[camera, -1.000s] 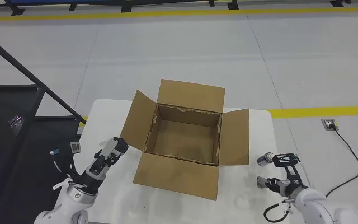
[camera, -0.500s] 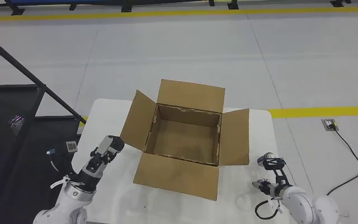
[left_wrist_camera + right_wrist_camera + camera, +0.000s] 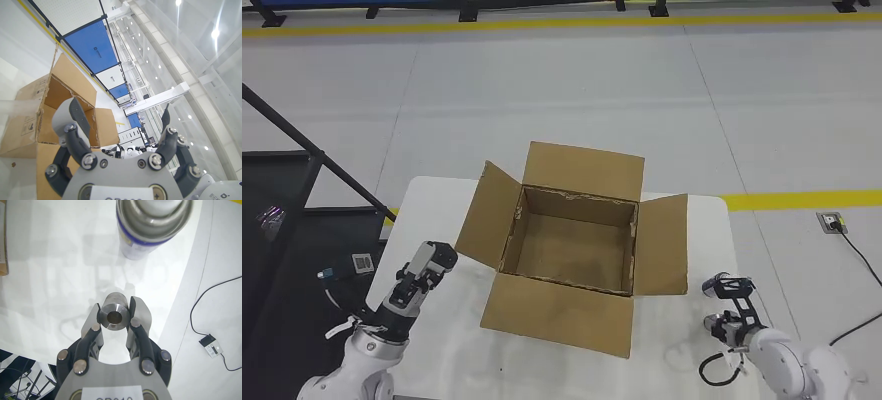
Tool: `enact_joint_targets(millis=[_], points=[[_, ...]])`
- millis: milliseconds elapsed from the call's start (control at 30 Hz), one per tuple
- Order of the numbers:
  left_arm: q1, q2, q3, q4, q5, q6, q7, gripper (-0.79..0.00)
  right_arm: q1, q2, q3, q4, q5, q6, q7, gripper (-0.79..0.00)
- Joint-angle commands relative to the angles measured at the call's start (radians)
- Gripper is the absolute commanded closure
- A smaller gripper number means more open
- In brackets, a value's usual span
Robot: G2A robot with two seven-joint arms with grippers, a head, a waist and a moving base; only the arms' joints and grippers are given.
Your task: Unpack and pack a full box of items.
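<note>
White table (image 3: 432, 210) on pale floor (image 3: 542, 80) with yellow lines. Cardboard box (image 3: 567, 250): table centre, four flaps spread open. Spray can (image 3: 151, 228): upright near the right edge. Right gripper (image 3: 115, 303): just beside the can, fingers narrow, clamping a metal cylinder (image 3: 115, 317). Left gripper (image 3: 120, 103): near the left edge beside the box flap, spread wide, holding nothing.

Open box (image 3: 552, 312), splayed flaps (image 3: 664, 256), spray can (image 3: 143, 237) near cylinder (image 3: 114, 316) in right tool (image 3: 115, 304)

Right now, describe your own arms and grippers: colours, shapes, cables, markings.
The left arm and right arm have white shells; a black cable loops by the right wrist. The left gripper and right gripper each have a grey plate with screws, black linkages, pale grey fingers with black pads, and a white label.
</note>
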Motion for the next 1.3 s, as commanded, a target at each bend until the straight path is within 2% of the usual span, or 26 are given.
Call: enact_joint_targets(millis=[0,167,300,400,533,733,967,1100,1267], points=[[0.001,0.001,-0.003,-0.003,-0.003,0.000,0.000,-0.785,-0.028,0.003,0.027,-0.082,0.008,-0.005,-0.005,0.000],[0.007,0.005,-0.013,-0.008,-0.012,-0.004,-0.006,-0.785,-0.080,0.008,0.117,-0.315,0.046,0.053,-0.025,0.000],[0.016,0.008,-0.020,-0.007,-0.022,-0.011,-0.002,-0.785,-0.048,0.008,0.127,-0.472,0.072,0.133,-0.016,0.000],[0.029,0.009,-0.031,-0.011,-0.029,-0.021,0.014,-0.785,0.026,0.009,0.064,-0.530,0.046,0.180,0.005,0.000],[0.055,0.010,-0.061,-0.020,-0.047,-0.040,0.044,-0.785,0.192,0.007,-0.116,-0.512,-0.018,0.228,0.050,0.000],[0.116,0.011,-0.122,-0.042,-0.088,-0.073,0.075,-0.785,0.494,-0.022,-0.478,-0.345,-0.118,0.289,0.134,0.000],[0.116,0.011,-0.122,-0.042,-0.088,-0.073,0.075,-0.785,0.817,-0.116,-0.862,0.023,-0.116,0.419,0.159,0.000],[0.116,0.011,-0.122,-0.042,-0.088,-0.073,0.075,-0.785,0.946,-0.187,-1.014,0.268,-0.052,0.467,0.137,0.000],[0.121,0.011,-0.124,-0.047,-0.082,-0.067,0.089,-0.785,1.036,-0.277,-1.126,0.531,0.052,0.505,0.077,0.000]])
